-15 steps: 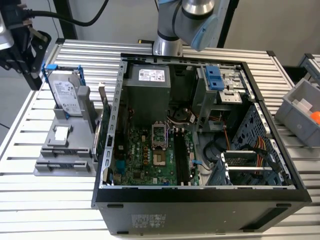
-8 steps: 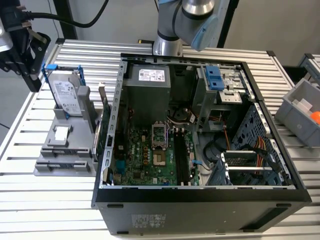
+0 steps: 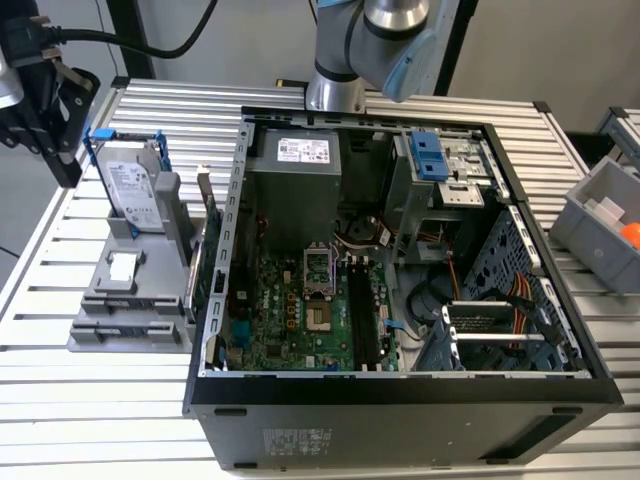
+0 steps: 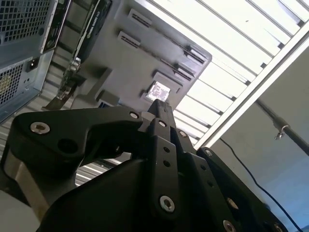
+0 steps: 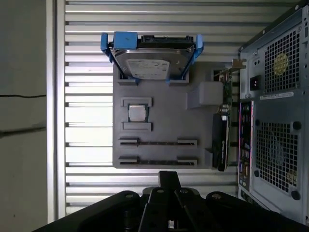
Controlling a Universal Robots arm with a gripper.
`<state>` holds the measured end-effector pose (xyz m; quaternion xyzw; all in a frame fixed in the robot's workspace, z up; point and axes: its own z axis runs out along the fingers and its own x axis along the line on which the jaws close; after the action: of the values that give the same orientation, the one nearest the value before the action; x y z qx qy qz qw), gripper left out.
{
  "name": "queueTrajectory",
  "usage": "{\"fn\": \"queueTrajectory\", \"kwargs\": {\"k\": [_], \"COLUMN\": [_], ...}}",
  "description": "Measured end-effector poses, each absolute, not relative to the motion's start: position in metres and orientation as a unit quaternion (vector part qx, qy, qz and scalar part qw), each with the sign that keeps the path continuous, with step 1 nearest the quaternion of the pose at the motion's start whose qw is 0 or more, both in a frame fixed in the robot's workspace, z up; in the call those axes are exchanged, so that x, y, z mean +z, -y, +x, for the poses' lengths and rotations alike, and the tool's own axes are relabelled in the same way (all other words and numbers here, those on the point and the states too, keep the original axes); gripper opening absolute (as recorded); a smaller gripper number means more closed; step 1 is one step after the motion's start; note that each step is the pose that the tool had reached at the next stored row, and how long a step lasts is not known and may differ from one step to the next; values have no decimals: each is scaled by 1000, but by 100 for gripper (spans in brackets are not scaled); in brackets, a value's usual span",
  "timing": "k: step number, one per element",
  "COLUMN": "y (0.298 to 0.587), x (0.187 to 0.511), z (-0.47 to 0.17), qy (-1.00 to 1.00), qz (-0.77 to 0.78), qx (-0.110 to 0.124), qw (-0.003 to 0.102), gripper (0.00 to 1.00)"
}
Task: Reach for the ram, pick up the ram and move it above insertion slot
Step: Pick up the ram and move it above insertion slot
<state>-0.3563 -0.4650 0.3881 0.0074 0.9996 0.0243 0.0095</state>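
The gripper [image 3: 68, 172] hangs in the air beside the far end of the gray tray [image 3: 90, 340], on the exterior view's left. Its fingers are pressed together and hold nothing.

The tray keeps each part in its own spot so it is easy to grab. A hard drive [image 3: 132, 190] stands in blue clips at the tray's far end. A small square chip [image 5: 137, 114] lies in the tray's middle. Next to it are two long thin slots [image 5: 158, 143] made to hold ram sticks. I cannot tell if a ram sits in them.

Just past the tray stands the open computer [image 3: 400, 400], where the ram should go.
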Motion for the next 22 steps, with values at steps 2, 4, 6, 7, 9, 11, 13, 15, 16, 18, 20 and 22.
{"fn": "queueTrajectory", "kwargs": {"k": [2,4,6,7,9,11,13,15,16,18,20,22], "y": [465,466,466,466,466,466,466,466,466,466,466,466], "x": [388,388,388,387,388,388,388,388,388,388,388,388], "z": [-356,-356,-356,-356,-356,-356,-356,-356,-356,-356,-356,-356], "qy": [-1000,-1000,-1000,-1000,-1000,-1000,-1000,-1000,-1000,-1000,-1000,-1000], "qz": [6,5,4,4,4,4,4,4,4,4,2,-1], "qx": [24,24,24,24,24,24,24,24,24,24,24,24], "qw": [9,9,9,9,9,9,9,9,9,9,9,9], "gripper": [0,0,0,0,0,0,0,0,0,0,0,0]}}
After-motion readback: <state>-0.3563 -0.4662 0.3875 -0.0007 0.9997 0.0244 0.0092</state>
